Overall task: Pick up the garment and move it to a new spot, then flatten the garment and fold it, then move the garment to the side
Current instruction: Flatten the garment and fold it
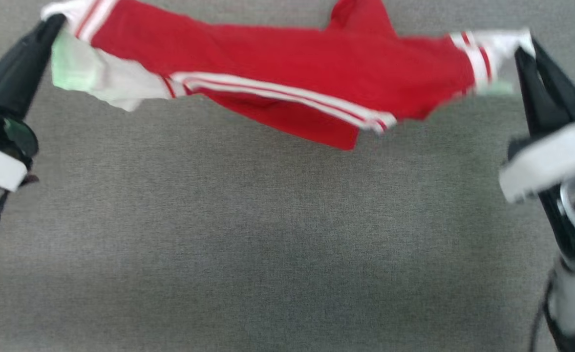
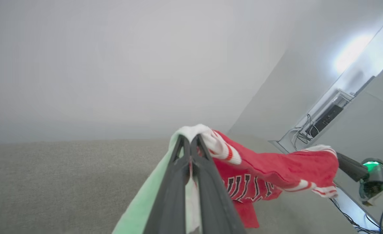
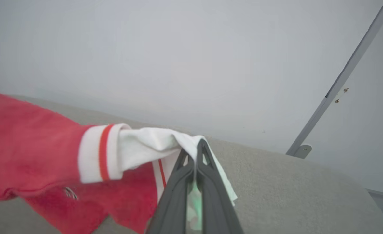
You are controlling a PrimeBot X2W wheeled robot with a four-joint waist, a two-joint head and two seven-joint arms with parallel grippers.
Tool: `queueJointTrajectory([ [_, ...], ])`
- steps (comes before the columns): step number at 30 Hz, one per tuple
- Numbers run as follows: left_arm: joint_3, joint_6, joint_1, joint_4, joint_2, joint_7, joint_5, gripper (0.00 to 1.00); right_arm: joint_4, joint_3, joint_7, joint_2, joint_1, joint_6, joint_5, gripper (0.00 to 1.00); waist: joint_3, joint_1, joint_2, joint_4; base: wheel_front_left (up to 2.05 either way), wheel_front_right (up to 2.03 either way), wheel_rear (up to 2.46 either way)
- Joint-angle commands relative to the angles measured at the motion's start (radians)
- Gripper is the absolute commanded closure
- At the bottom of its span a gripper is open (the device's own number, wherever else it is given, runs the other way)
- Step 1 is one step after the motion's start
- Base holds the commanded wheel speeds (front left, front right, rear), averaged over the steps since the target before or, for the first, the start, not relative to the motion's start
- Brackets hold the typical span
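Observation:
The garment (image 1: 287,68), a red jersey with white sleeves and red-and-white stripe trim, hangs stretched between my two grippers above the grey surface. My left gripper (image 1: 57,24) is shut on the white sleeve at the upper left. My right gripper (image 1: 526,49) is shut on the other white sleeve at the upper right. In the left wrist view my left gripper (image 2: 189,139) pinches white cloth, and the garment (image 2: 276,169) sags away with black block letters on its underside. In the right wrist view my right gripper (image 3: 194,149) clamps the white sleeve of the garment (image 3: 32,146).
A grey fabric-covered table (image 1: 287,244) spreads below the hanging cloth. Pale walls rise behind it in both wrist views. A grey metal post (image 3: 341,78) stands at the right, and cables with a dark box (image 2: 324,118) lie along the far wall.

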Motion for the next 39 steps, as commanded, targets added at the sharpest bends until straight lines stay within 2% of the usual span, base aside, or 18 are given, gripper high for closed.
queueJointTrajectory([
  [1, 0.013, 0.002, -0.028, 0.041, -0.016, -0.005, -0.021, 1.0, 0.047, -0.021, -0.024, 0.045, -0.092, -0.002, -0.007, 1.0, 0.033, 0.0001, 0.0, -0.012, 0.0, 0.0, 0.0],
  [5, 0.046, 0.002, -0.14, 0.16, -0.064, 0.02, -0.051, 1.0, 0.2, -0.09, -0.066, 0.101, -0.323, -0.002, 0.019, 1.0, 0.089, 0.0001, 0.0, -0.018, 0.0, 0.0, 0.0],
  [6, 0.046, 0.002, -0.14, 0.16, -0.064, 0.02, -0.051, 1.0, 0.2, -0.09, -0.066, 0.101, -0.323, -0.002, 0.019, 1.0, 0.089, 0.0001, 0.0, -0.018, 0.0, 0.0, 0.0],
  [7, 0.058, 0.002, -0.221, 0.236, -0.087, 0.041, -0.035, 1.0, 0.282, -0.111, -0.078, 0.108, -0.449, -0.002, 0.021, 1.0, 0.117, 0.0001, 0.0, -0.016, 0.0, 0.0, 0.0],
  [8, 0.058, 0.002, -0.221, 0.236, -0.087, 0.041, -0.035, 1.0, 0.282, -0.111, -0.078, 0.108, -0.449, -0.002, 0.021, 1.0, 0.117, 0.0001, 0.0, -0.016, 0.0, 0.0, 0.0],
  [13, 0.092, 0.002, -0.446, 0.431, -0.152, 0.049, -0.001, 1.0, 0.463, -0.141, -0.117, 0.105, -0.75, -0.003, -0.027, 1.0, 0.16, 0.0001, 0.0, -0.016, 0.0, 0.0, 0.0],
  [18, 0.126, 0.003, -0.651, 0.578, -0.196, 0.019, 0.053, 1.0, 0.61, -0.204, -0.217, 0.102, -1.008, -0.004, -0.085, 1.0, 0.167, 0.0001, 0.0, -0.012, 0.0, 0.0, 0.0],
  [23, 0.175, 0.003, -0.75, 0.63, -0.238, -0.001, 0.04, 1.0, 0.729, -0.256, -0.325, 0.101, -1.165, -0.004, -0.11, 1.0, 0.153, 0.0001, 0.0, -0.005, 0.0, 0.0, 0.0],
  [26, 0.161, 0.003, -0.717, 0.592, -0.23, 0.004, 0.009, 1.0, 0.792, -0.247, -0.34, 0.102, -1.184, -0.004, -0.107, 1.0, 0.139, 0.0001, 0.0, -0.003, 0.0, 0.0, 0.0],
  [30, 0.121, 0.003, -0.609, 0.513, -0.198, 0.044, -0.037, 1.0, 0.811, -0.22, -0.316, 0.103, -1.093, -0.004, -0.122, 1.0, 0.134, 0.0001, 0.0, 0.002, 0.0, 0.0, 0.0],
  [35, 0.091, 0.002, -0.388, 0.382, -0.138, 0.037, -0.09, 1.0, 0.733, -0.156, -0.252, 0.105, -0.868, -0.004, -0.101, 1.0, 0.122, 0.0001, 0.0, 0.004, 0.0, 0.0, 0.0],
  [39, 0.077, 0.002, -0.177, 0.282, -0.109, 0.019, -0.115, 1.0, 0.604, -0.096, -0.175, 0.105, -0.618, -0.003, -0.061, 1.0, 0.094, 0.0001, 0.0, 0.007, 0.0, 0.0, 0.0],
])
